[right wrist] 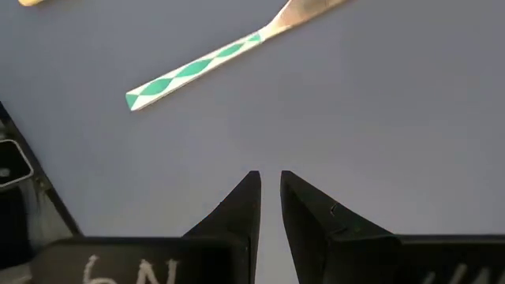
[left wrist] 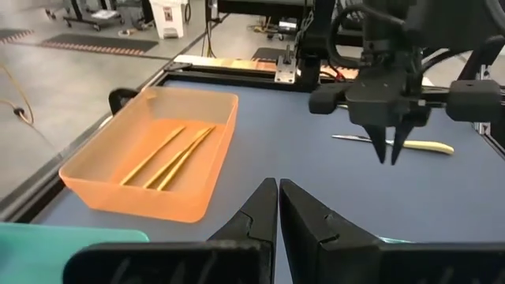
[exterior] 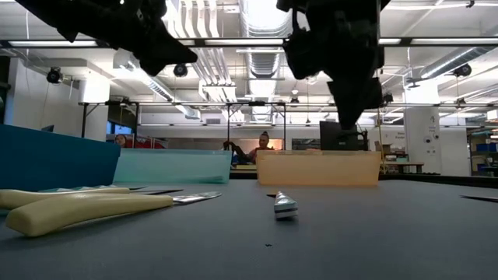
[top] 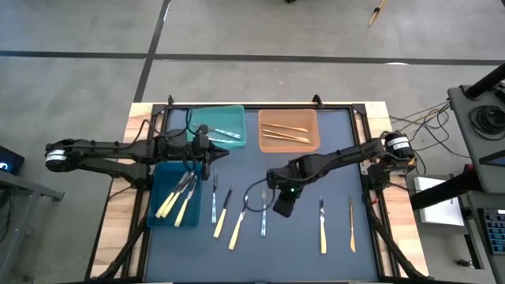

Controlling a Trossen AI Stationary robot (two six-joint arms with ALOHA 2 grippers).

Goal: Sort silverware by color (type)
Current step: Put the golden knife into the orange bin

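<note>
Dark grey-blue tabletop carries the loose silverware still to be sorted, and the right gripper hangs above it with its fingers nearly together and nothing between them. Just beyond its fingertips lies a slim utensil with a green-and-white checked handle and a metal head; from above this looks to be the silvery grey piece beside the gripper. A yellow-handled knife and an all-gold one lie on the gripper's far side, toward the table's right edge.

The left gripper hovers, fingers pressed together and empty, at the seam between a translucent teal plastic bin holding silvery pieces and a dark blue plastic bin holding pale yellow utensils. An orange plastic bin with orange-tan pieces sits beyond it.

The main risk: with the fingers this narrow, a descent onto the checked handle would likely push it flat or skid it aside rather than straddle it, so they need to widen first. The handle also lies at an angle to the fingers, so a grip without wrist rotation could catch only an edge and let the piece pivot or drop in transit.
</note>
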